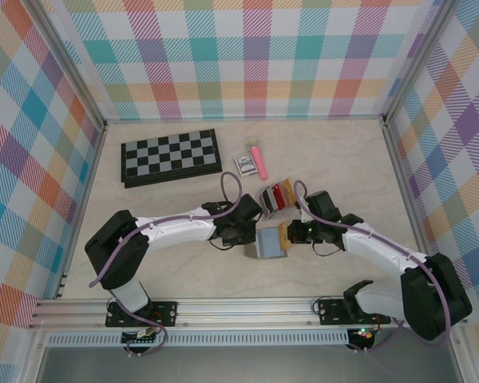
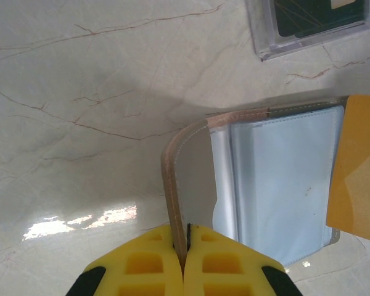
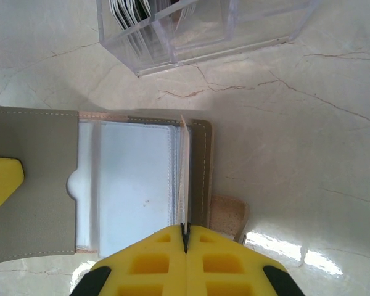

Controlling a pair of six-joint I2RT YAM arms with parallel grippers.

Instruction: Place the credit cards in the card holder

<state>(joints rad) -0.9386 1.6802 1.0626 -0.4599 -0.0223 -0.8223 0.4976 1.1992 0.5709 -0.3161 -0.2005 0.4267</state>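
The card holder (image 1: pixel 270 244) lies open on the table, its clear sleeves (image 2: pixel 277 179) facing up. My left gripper (image 2: pixel 184 237) is shut on the edge of its tan cover flap (image 2: pixel 170 185), which stands lifted. My right gripper (image 3: pixel 185 233) is shut on a tan-yellow credit card (image 2: pixel 357 172). In the right wrist view that card (image 3: pixel 184 179) is seen edge-on at the right side of the sleeves (image 3: pixel 135 185). Red and dark credit cards stand in a clear slotted rack (image 1: pixel 275 195) just beyond the holder.
A folded chessboard (image 1: pixel 170 156) lies at the back left. A small patterned card box (image 1: pixel 243 163) and a pink object (image 1: pixel 258 159) sit behind the rack. The holder's strap tab (image 3: pixel 228 216) sticks out on its right. Metal rails edge the table.
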